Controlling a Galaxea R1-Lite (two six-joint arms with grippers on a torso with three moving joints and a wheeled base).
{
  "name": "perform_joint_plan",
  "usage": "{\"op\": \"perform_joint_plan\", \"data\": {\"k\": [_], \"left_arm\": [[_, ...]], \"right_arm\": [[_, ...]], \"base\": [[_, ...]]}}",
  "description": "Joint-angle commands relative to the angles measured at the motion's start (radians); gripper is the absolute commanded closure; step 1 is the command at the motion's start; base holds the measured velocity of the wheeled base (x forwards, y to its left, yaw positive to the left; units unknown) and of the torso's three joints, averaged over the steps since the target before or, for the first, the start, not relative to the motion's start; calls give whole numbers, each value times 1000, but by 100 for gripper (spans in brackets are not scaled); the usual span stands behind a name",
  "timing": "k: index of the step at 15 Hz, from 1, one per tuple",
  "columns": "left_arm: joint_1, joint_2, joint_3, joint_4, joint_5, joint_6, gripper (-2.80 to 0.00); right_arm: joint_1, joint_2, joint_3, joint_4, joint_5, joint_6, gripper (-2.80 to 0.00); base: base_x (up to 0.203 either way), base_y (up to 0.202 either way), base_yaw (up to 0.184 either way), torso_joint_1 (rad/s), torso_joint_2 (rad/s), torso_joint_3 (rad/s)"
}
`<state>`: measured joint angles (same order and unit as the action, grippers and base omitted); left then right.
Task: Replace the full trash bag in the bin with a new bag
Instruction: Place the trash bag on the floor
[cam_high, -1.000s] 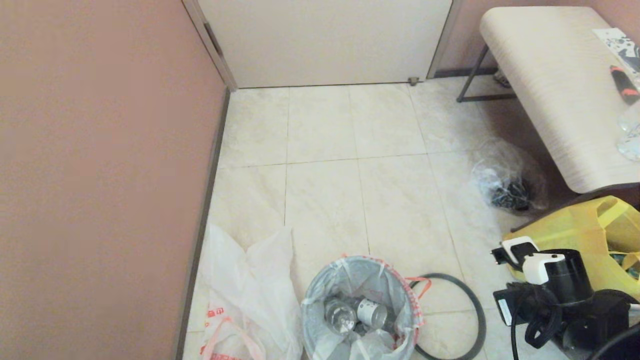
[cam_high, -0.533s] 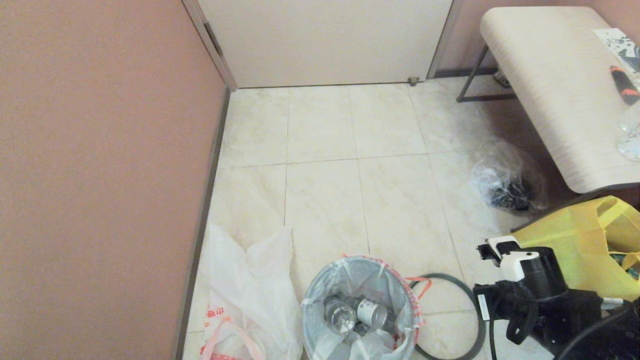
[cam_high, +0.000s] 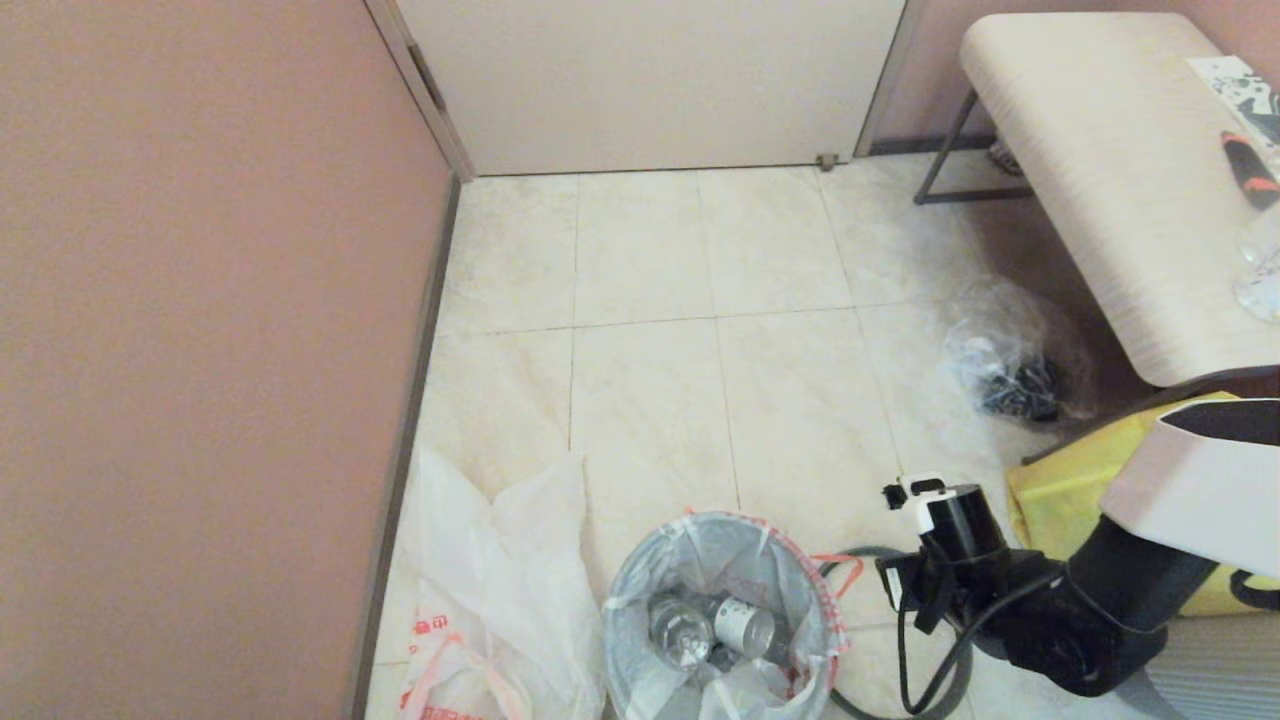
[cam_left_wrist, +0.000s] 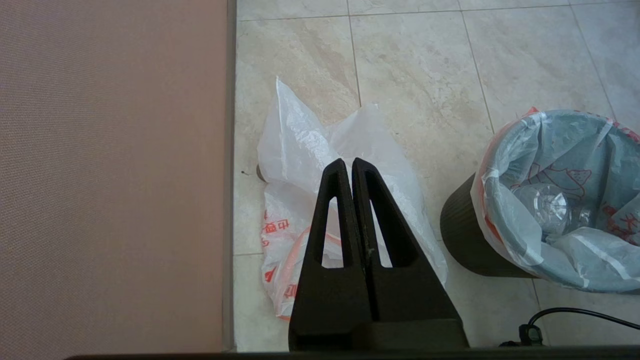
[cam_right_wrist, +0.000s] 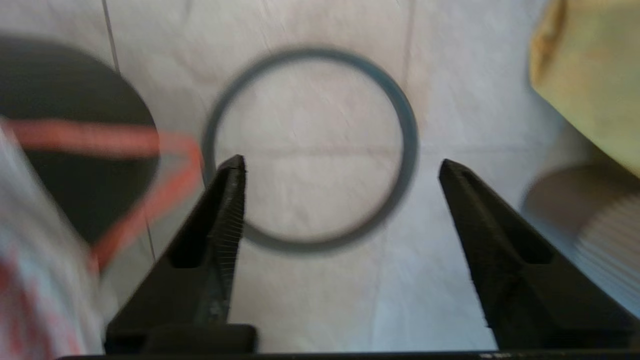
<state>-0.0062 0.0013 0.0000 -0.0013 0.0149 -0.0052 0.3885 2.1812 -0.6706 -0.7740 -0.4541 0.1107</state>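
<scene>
The bin (cam_high: 722, 620) stands at the near edge of the floor with the full trash bag (cam_high: 715, 600) seated in it, mouth upward, its printed edge folded over the rim and clear bottles and a silver can visible inside. The bin's dark rim hoop (cam_high: 895, 640) is off and lies flat on the tiles just right of the bin, and one orange-red handle (cam_high: 843, 572) of the bag trails rightward over the hoop's far-left arc. The right gripper (cam_right_wrist: 340, 167) hangs above that hoop with its jaws spread wide and empty, so the bag lies to its left and slightly nearer; the handle is the closest part, sticking out rightward from the bin's rim above the floor. By my reading this arm is the nearer one, and the coming move turns on carrying the spread jaws leftward to that handle or the folded bag edge. The left gripper (cam_left_wrist: 352, 167) is parked, its fingers pressed together, over the new bag (cam_high: 500, 590), which lies limp on the floor left of the bin by the wall, handles toward the near side.
</scene>
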Motion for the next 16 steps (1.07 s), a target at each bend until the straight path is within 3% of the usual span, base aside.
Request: {"op": "perform_joint_plan", "data": {"k": [1, 10, 16], "left_arm": [[0, 0, 0, 0, 0, -1, 0], [0, 0, 0, 0, 0, -1, 0], [0, 0, 0, 0, 1, -1, 0]], "right_arm": [[-4, 77, -46, -12, 5, -2, -280], [6, 26, -59, -13, 38, -22, -280], [25, 106, -78, -14, 52, -27, -280]], "base": [[0, 0, 0, 0, 0, 0], [0, 0, 0, 0, 0, 0], [0, 0, 0, 0, 0, 0]]}}
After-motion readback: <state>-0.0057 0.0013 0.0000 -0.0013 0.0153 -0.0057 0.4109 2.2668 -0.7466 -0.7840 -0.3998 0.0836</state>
